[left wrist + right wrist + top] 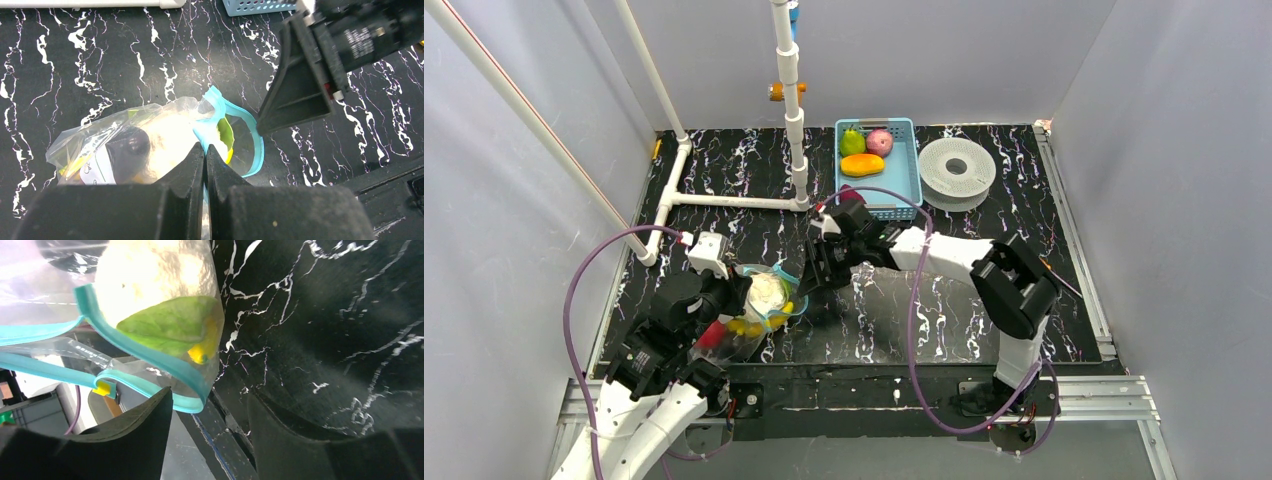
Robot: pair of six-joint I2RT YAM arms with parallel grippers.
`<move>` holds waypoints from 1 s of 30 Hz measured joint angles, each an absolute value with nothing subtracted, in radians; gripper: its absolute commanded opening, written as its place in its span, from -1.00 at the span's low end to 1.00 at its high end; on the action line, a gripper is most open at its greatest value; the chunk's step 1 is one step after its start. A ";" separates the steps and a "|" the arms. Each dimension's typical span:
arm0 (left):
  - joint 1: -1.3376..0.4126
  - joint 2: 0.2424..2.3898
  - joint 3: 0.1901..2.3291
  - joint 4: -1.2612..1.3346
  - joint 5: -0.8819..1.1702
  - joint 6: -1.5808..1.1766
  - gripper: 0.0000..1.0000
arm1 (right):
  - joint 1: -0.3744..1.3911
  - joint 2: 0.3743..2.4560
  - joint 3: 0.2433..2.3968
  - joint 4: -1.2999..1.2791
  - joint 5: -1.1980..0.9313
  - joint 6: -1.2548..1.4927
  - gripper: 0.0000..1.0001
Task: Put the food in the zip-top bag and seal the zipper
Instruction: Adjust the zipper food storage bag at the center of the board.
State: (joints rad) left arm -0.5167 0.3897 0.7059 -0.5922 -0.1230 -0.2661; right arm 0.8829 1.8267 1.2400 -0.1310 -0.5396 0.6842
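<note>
The clear zip-top bag (746, 318) lies at the near left of the table, mouth open towards the right. Inside it are the cauliflower (767, 290), the banana (749, 326) and the red apple (713, 335). The left wrist view shows the dark eggplant (127, 147) in the bag too. My left gripper (205, 148) is shut on the pale-blue zipper (246, 119) at the mouth's near side. My right gripper (209, 395) is open, and the far bend of the zipper (186, 371) sits just at its fingertips. A yellow slider (101, 388) sits on the zipper.
A light-blue basket (906, 180) at the back holds a green, a pink and an orange toy fruit. A white round spool (957, 167) lies to its right. A white pipe frame (724, 200) stands at the back left. The table's near edge is close in front of the bag.
</note>
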 measured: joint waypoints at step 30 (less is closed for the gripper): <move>-0.517 0.376 0.635 -0.592 0.004 -0.750 -1.00 | 0.988 1.662 1.487 -0.329 -0.511 0.561 -0.97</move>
State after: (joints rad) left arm -0.5167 0.3763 0.6346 -0.5919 0.0040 -0.7502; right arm 0.9882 1.6623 1.4872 -0.3290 -0.5110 0.5606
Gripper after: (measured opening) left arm 0.010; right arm 0.030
